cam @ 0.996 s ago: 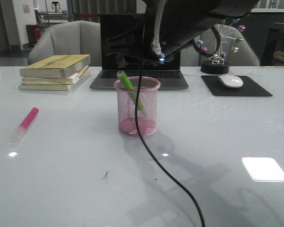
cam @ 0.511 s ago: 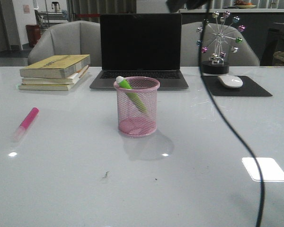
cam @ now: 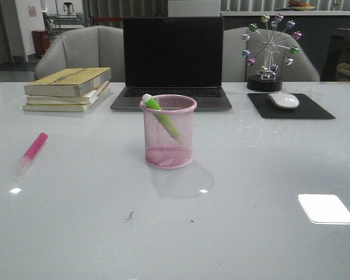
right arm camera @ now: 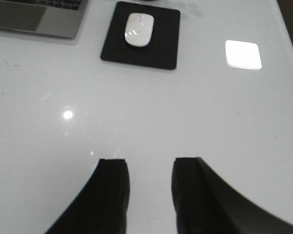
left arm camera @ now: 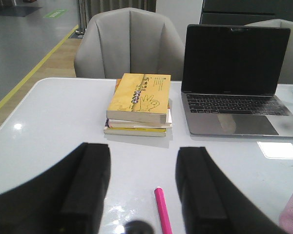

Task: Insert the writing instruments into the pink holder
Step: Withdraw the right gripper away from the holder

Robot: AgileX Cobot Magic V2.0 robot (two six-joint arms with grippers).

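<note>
Glossy white bench (cam: 268,233) reflecting overhead light; two grey armchairs (cam: 81,49) standing behind it; open laptop (cam: 172,61), stacked books (cam: 67,88) and mouse on black pad (cam: 289,105) resting at the far edge

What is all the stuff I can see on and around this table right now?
Pen cup: one, pink wire mesh, middle of the table.
Green highlighter: one, leaning inside the pen cup, pale cap up.
Pink highlighter: one, lying flat on the table's left side.
Books: a small stack, yellow covers, back left.
Laptop: one, grey, open with a dark screen, behind the pen cup.
Mouse: one, white, on a black mouse pad, back right.
Ferris-wheel ornament: one, coloured balls, behind the mouse pad.
Chairs: two, grey, behind the table.
Table: one, glossy white.
Left gripper: black, open, above the pink highlighter.
Right gripper: black, open, over bare table.
</note>
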